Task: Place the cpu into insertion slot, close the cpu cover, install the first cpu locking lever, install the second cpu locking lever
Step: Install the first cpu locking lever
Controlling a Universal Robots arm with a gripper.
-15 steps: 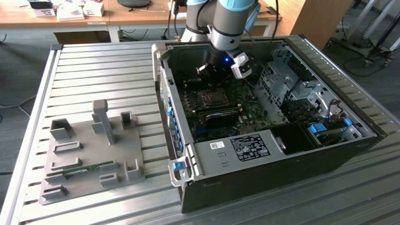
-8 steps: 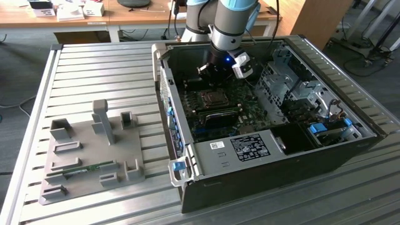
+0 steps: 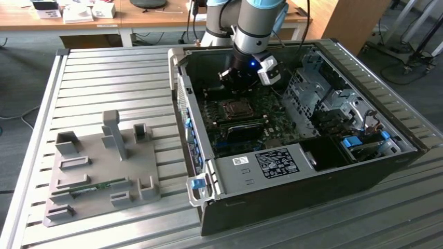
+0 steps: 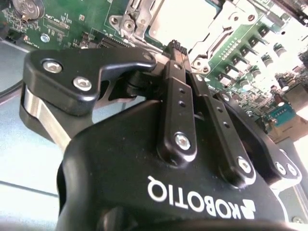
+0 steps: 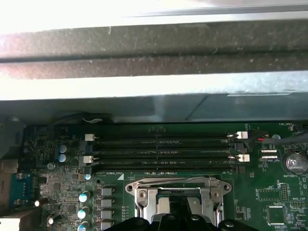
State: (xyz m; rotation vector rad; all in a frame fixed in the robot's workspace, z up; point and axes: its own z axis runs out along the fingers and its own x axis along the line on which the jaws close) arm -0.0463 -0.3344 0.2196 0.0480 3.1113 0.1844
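My gripper (image 3: pixel 239 89) hangs inside the open computer case, just above the far edge of the insertion slot (image 3: pixel 237 108) on the green motherboard (image 3: pixel 277 124). In the second wrist view its two black fingers (image 4: pixel 179 91) lie pressed together, shut, with nothing visible between them. Just beyond the tips lies the silvery cpu cover (image 4: pixel 226 26), flat over the slot, with the pale cpu (image 4: pixel 175 21) showing in its window. The first wrist view shows the cover frame (image 5: pixel 144 192) and the gripper (image 5: pixel 179 217) in front of it. I cannot make out how the locking levers stand.
The grey case walls (image 3: pixel 181 78) ring the board closely. Long black memory slots (image 5: pixel 163 149) run behind the socket, and a coin battery (image 5: pixel 292 162) sits beside them. A drive cage (image 3: pixel 325 98) fills the exterior view's right. A grey fixture plate (image 3: pixel 97 171) lies on the slatted table.
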